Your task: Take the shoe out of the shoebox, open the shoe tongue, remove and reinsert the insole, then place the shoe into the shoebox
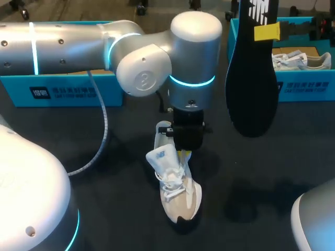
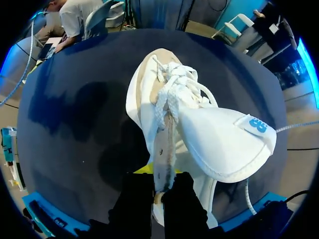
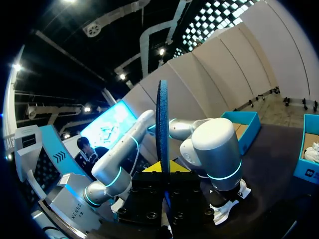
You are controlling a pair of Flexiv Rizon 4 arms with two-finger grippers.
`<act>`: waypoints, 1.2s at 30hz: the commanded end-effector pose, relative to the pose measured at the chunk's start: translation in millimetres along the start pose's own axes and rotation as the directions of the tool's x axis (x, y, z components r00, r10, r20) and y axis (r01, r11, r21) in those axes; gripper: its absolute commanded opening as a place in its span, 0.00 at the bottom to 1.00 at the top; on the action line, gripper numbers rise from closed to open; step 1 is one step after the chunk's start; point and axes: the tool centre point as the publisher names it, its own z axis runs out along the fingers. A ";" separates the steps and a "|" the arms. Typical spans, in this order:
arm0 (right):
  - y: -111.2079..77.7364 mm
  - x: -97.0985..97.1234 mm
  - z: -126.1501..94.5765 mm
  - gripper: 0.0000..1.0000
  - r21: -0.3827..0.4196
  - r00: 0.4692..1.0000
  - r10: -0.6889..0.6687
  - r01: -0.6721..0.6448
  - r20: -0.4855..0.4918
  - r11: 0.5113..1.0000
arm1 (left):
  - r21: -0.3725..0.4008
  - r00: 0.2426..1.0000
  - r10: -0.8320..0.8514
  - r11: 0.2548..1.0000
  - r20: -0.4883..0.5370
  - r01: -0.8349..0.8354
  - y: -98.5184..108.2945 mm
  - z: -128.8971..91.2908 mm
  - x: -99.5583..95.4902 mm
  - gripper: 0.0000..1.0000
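- Left pincer is pinched nearly closed on the upper edge of the shoe, which rests on the tabletop, toe toward the robot.
- Right pincer clamps the insole upright, high above the tabletop.

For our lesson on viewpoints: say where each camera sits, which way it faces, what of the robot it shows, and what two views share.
Head view: above and behind, looking down on the table; the left arm and right gripper show.
Left wrist view: on the left wrist, facing down onto the shoe; the left gripper pinches its edge.
Right wrist view: on the right wrist, facing the left arm past the upright insole held in the right gripper.
Shared: head and right wrist views both show insole and shoe.
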 end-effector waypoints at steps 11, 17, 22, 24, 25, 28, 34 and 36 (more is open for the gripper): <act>2.6 -2.0 2.8 0.00 0.005 1.000 0.001 -0.001 -0.001 1.000 | 0.025 0.999 0.030 0.999 -0.009 -0.030 5.7 21.1 -26.8 0.00; 2.6 -2.0 2.8 0.00 0.005 1.000 0.001 -0.001 -0.001 1.000 | 0.053 0.999 0.037 0.998 0.004 -0.037 9.4 22.1 -33.6 0.44; 2.6 -2.0 2.8 0.00 0.005 1.000 0.001 -0.001 -0.001 1.000 | 0.034 0.998 0.030 0.999 0.058 -0.032 12.6 9.2 -31.7 1.00; 2.6 -2.0 2.8 0.00 0.005 1.000 0.001 -0.001 -0.001 1.000 | 0.023 0.995 0.022 0.999 0.094 -0.024 13.7 0.4 -29.1 1.00; 2.6 -2.0 2.8 0.00 0.005 1.000 0.001 -0.001 -0.001 1.000 | 0.008 0.992 0.018 1.000 0.122 -0.019 14.4 -4.6 -27.6 1.00; 2.6 -2.0 2.8 0.00 0.005 1.000 0.001 -0.001 -0.001 1.000 | -0.031 0.977 0.004 1.000 0.215 0.002 16.7 -20.2 -23.8 1.00; 2.6 -2.0 2.8 0.00 0.005 1.000 0.001 -0.001 -0.001 1.000 | -0.052 0.905 -0.036 0.997 0.424 0.064 23.7 -55.9 -18.5 1.00; 2.6 -2.0 2.8 0.00 0.005 1.000 0.001 -0.001 -0.001 1.000 | -0.044 0.884 -0.046 0.996 0.465 0.075 25.4 -63.1 -17.1 1.00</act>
